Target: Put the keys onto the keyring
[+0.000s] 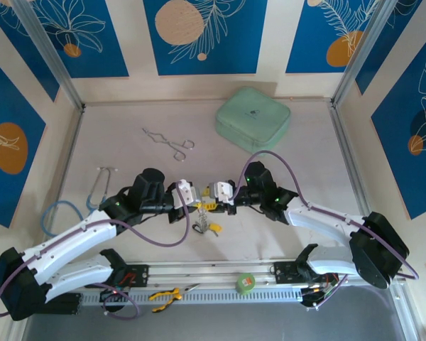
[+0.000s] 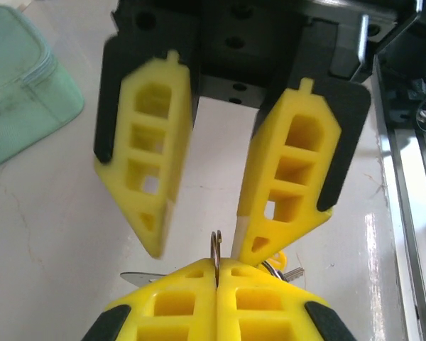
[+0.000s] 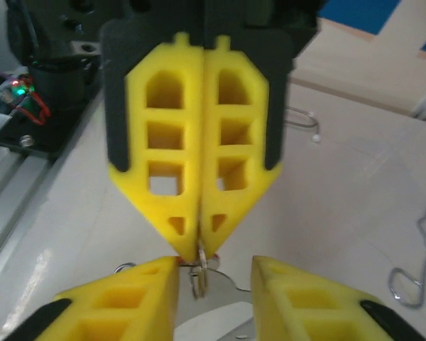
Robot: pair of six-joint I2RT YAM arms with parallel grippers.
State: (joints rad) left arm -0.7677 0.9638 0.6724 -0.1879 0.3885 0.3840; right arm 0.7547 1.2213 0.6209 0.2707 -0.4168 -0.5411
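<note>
Keyring [image 3: 199,275] pinched upright between the closed fingertips of the left tool, mid-bench, slightly toward the near edge. Keys [image 1: 207,226] dangle just below where the two tools meet; a yellow tag and silver blades show behind the ring [image 2: 216,245] in the left wrist view. Cannot tell whether the keys touch the bench [image 1: 298,163]. Right tool is open, fingers either side of the ring, tip to tip with the left tool. Forceps [image 1: 169,141] lie farther back, mint pouch [image 1: 253,117] at the back just right of centre, stethoscope [image 1: 99,186] left, green tape roll [image 1: 246,283] at the near rail.
</note>
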